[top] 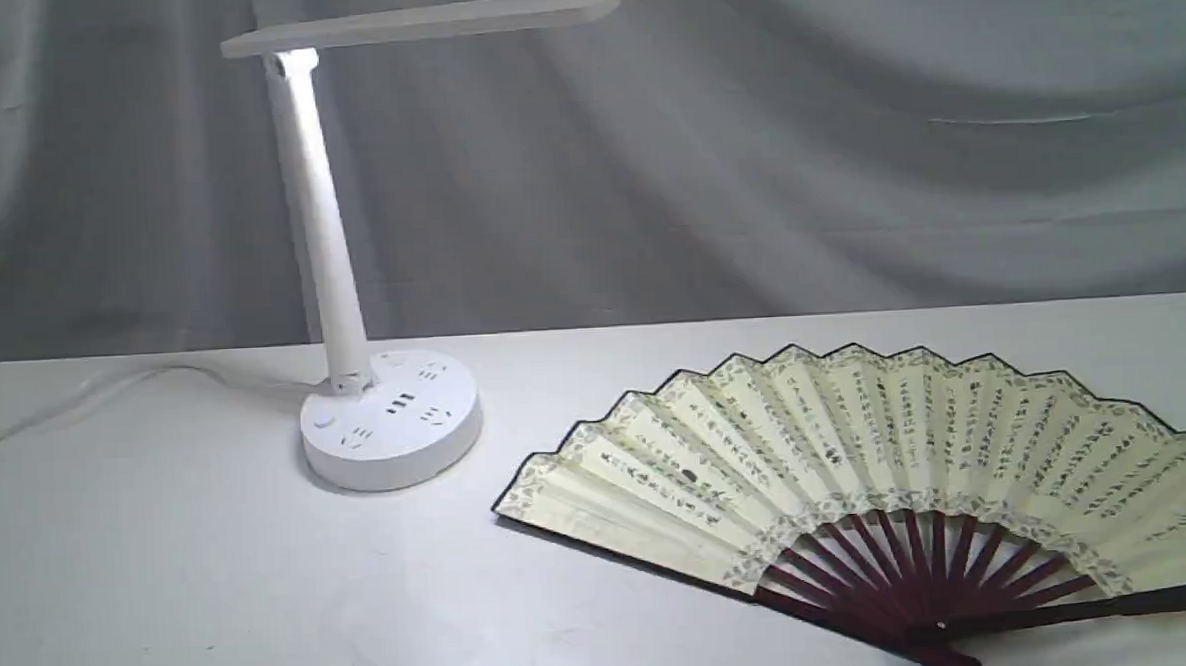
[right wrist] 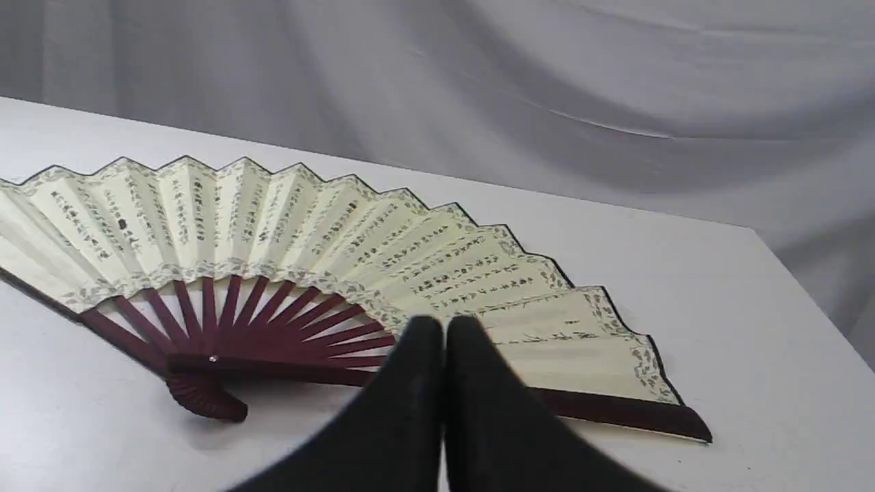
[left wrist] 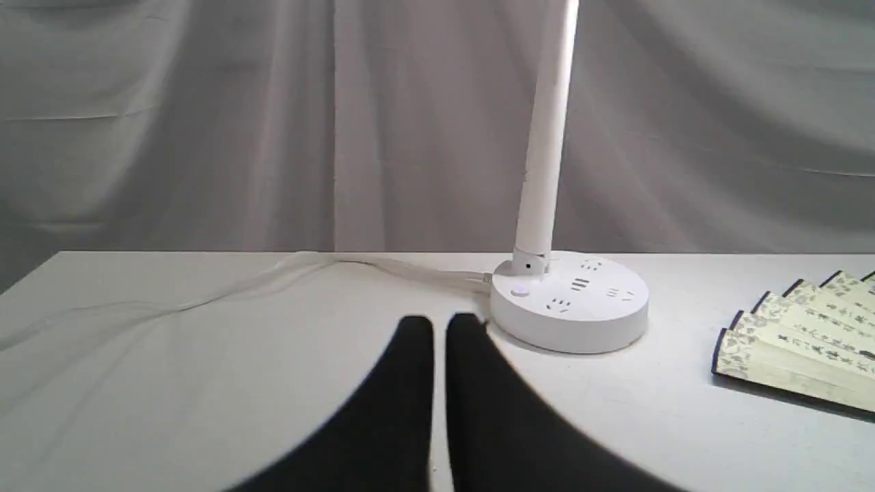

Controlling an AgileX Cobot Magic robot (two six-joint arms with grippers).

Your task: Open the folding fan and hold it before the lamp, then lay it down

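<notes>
The folding fan [top: 858, 442] is seen fully spread and laid flat on the bench [top: 164, 592], to the right of the lamp [top: 320, 235] and apart from its base. The left fingers [left wrist: 410, 389] and right fingers [right wrist: 417, 396] are drawn together, with nothing held. Opening and laying down are judged done. The holding before the lamp cannot be confirmed.

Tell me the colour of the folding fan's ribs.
The folding fan's ribs are dark maroon; the right wrist view shows them best.
</notes>
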